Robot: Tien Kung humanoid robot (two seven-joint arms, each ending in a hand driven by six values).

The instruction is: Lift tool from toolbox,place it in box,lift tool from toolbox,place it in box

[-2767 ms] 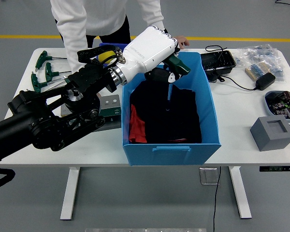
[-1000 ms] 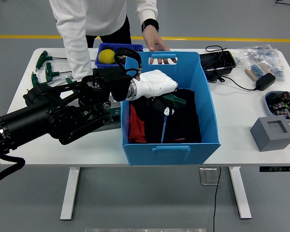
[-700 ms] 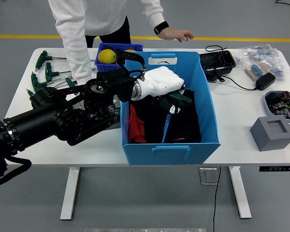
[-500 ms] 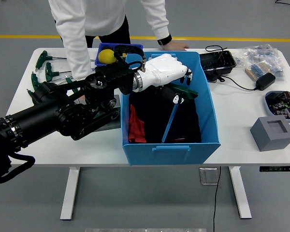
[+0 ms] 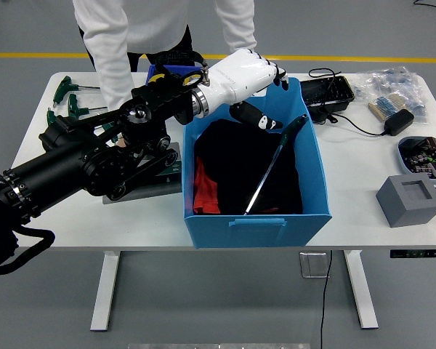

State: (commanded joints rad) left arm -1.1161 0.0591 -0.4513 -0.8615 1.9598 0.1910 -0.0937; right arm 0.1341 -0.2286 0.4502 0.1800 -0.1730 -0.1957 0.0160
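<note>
No legible brand or label anywhere. Left hand (image 5: pixel 245 73), white shell, above far side of blue box (image 5: pixel 314 156); fingers (image 5: pixel 251 116) loosely curled downward, empty, touching nothing. Black left arm (image 5: pixel 94 156) crosses table (image 5: pixel 363 203) from lower left, wrist raised over box rim. Tool (image 5: pixel 275 163), green-handled screwdriver w/ long shaft, free of hand, lies slanted inside box: handle up near far right wall, tip down by near wall, on dark cloth (image 5: pixel 243 167). Person (image 5: pixel 160 29) in white top stands at far side.

Glossy white plastic left hand (image 5: pixel 241 75), smooth blue plastic box (image 5: pixel 257 222) w/ dark matt cloth (image 5: pixel 236 163) inside.
</note>
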